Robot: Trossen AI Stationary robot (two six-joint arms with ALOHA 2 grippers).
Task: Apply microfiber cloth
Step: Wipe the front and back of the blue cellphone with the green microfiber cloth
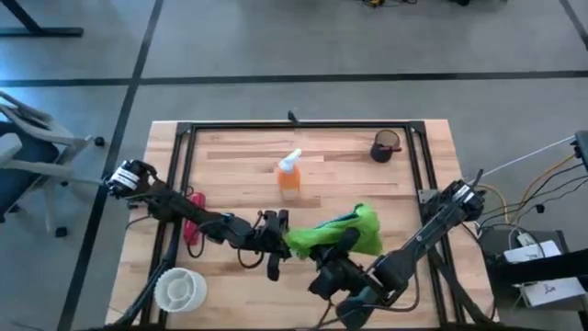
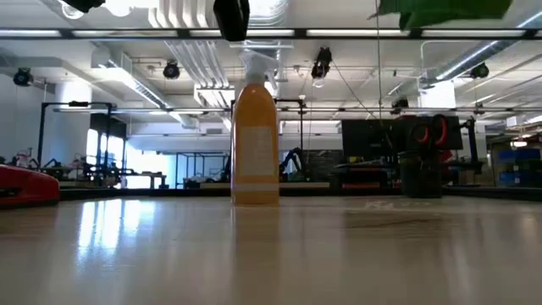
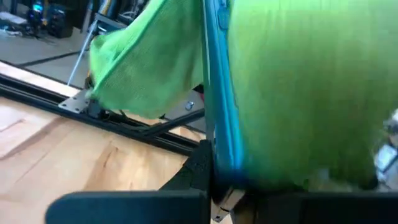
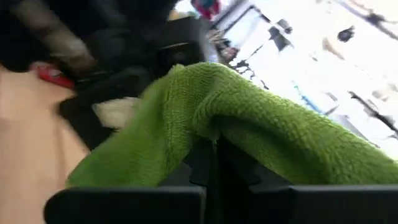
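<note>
The lime-green microfiber cloth hangs in the air above the table's near middle, between my two grippers. In the low view the cloth is high above the tabletop. It drapes over a thin flat tablet with a blue edge, which stands edge-on in the left wrist view. My left gripper comes from the left and is shut on that tablet. My right gripper comes from the near right and is shut on the cloth. My left gripper pinches the tablet's blue-rimmed edge between its two fingers, coming about level from the table's left. The tablet is lifted clear of the table, and cloth covers most of it. My right gripper holds a thick fold of the cloth, which bulges over its fingers. The cloth itself hides the pinch. The fingers slant in from the table's near right, and the cloth is clear of the table and slack.
An orange spray bottle stands upright at mid-table, beyond the grippers. A dark cup sits at the far right. A red thing lies under the left arm. A white round container sits near left. A black frame rims the table.
</note>
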